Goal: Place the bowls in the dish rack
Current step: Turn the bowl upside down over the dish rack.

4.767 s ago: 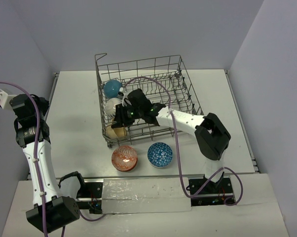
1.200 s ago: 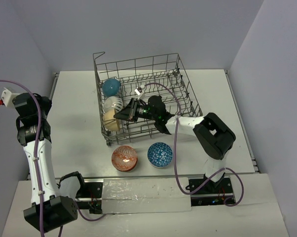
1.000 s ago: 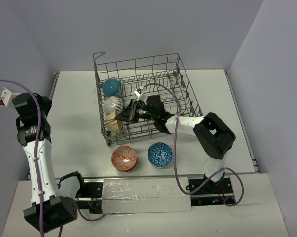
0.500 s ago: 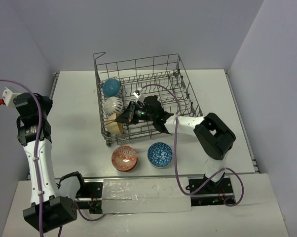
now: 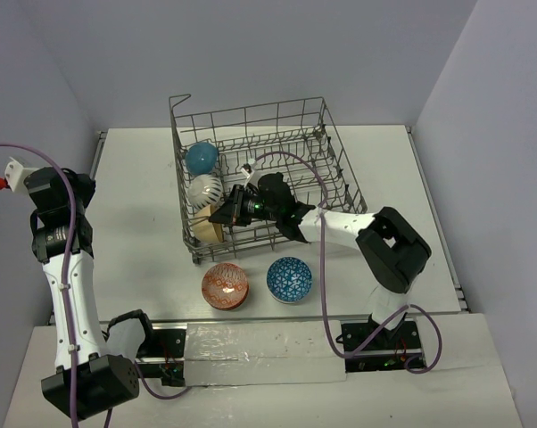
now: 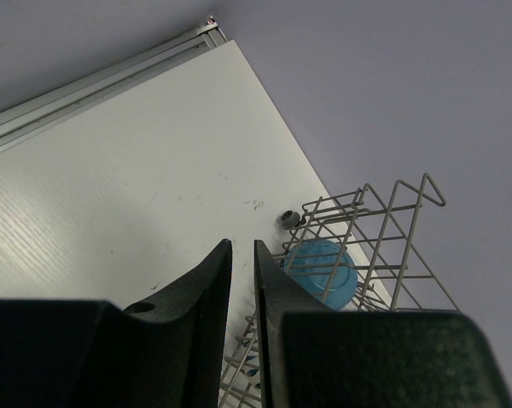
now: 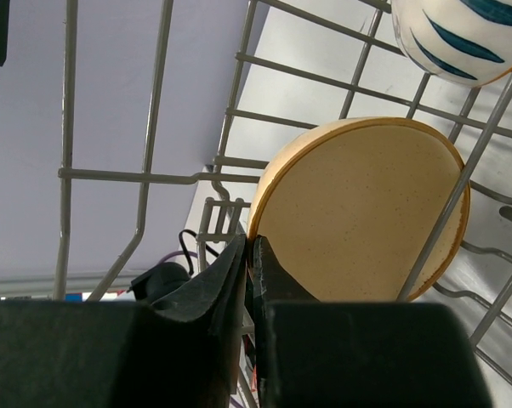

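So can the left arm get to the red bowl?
Probably yes. The red bowl sits on bare table in front of the dish rack, nothing covering it, close to the left arm's base.

text: none legible | labels: none | numbers: none

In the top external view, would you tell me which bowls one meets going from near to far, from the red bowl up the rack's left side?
Red patterned bowl → tan bowl → white bowl with blue stripes → blue bowl.

Tines of dish rack (image 5: 295, 147), tan bowl (image 7: 358, 212) hem right claw (image 7: 249, 248)
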